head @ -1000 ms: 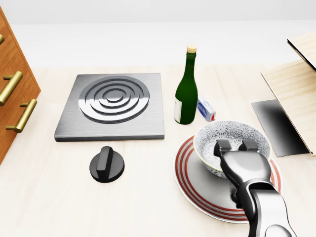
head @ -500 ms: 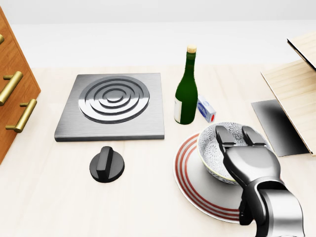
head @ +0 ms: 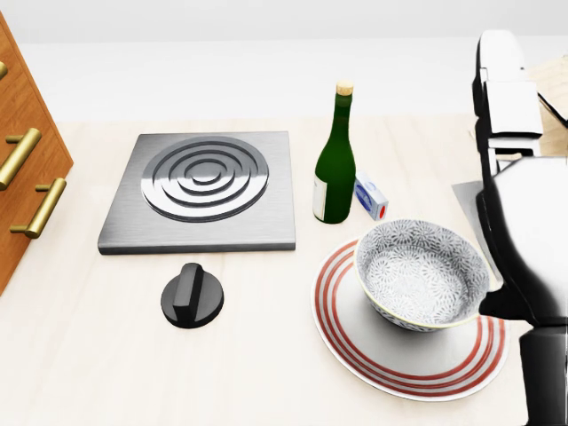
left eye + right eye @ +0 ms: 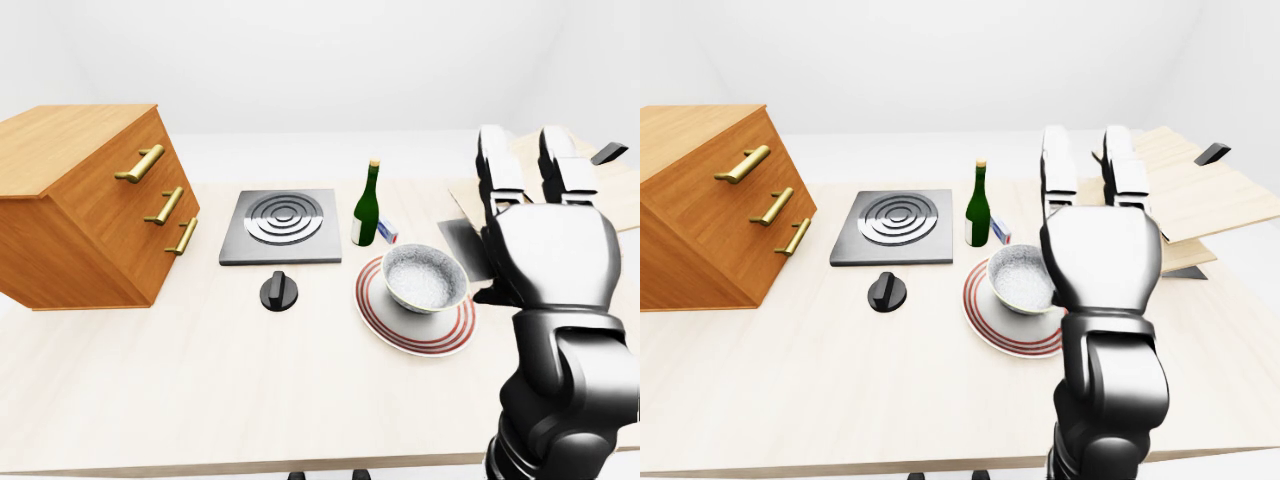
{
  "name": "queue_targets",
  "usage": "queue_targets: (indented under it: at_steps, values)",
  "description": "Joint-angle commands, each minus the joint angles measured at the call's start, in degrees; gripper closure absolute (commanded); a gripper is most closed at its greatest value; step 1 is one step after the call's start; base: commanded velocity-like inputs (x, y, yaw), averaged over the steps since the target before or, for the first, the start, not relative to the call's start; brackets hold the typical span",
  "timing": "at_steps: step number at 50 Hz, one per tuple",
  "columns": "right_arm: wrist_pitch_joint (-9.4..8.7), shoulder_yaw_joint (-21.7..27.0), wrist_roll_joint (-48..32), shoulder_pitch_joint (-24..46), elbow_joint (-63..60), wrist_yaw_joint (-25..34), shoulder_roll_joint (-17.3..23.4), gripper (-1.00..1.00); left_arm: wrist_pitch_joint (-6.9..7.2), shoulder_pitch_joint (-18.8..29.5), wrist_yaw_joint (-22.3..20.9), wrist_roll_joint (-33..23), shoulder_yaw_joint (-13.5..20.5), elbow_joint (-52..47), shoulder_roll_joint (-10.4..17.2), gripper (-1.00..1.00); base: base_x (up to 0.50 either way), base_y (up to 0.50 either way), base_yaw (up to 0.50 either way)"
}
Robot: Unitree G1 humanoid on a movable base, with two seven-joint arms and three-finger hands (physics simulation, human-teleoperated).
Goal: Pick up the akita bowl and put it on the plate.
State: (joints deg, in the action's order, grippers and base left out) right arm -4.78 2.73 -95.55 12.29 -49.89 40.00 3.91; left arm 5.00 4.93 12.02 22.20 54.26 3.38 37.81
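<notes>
Akita bowl [image 3: 421,273] sits upright on the red-ringed plate [image 3: 355,346], toward the plate's upper part in the head view, so the placing looks done. Right hand [image 4: 545,235] is lifted clear beside it, fingers [image 4: 497,165] straight and open, holding nothing. Green bottle [image 3: 335,160] stands just above the plate; left hand is out of sight.

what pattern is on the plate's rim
Red concentric stripes on white around the plate, clearest in the head view.
</notes>
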Motion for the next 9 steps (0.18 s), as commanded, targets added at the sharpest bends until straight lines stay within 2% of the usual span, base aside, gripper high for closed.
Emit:
queue_targets:
  at_steps: [1, 4, 9]
  values:
    - [2.11, 3.0, -2.0, 12.9, -10.1, 0.0, 1.5, -1.0, 0.0, 0.0, 0.1, 0.1, 0.3, -0.8, 0.2, -1.0, 0.0, 0.0, 0.0]
    - [3.89, 4.1, -1.7, 14.9, -9.3, 0.0, 0.5, -1.0, 0.0, 0.2, 0.2, -0.1, 0.2, -0.5, 0.2, -1.0, 0.0, 0.0, 0.0]
    - [9.78, 6.1, -3.2, 21.7, -6.8, 0.0, -4.1, -1.0, 0.0, 0.0, 0.2, -0.2, -0.1, -0.2, -0.2, -1.0, 0.0, 0.0, 0.0]
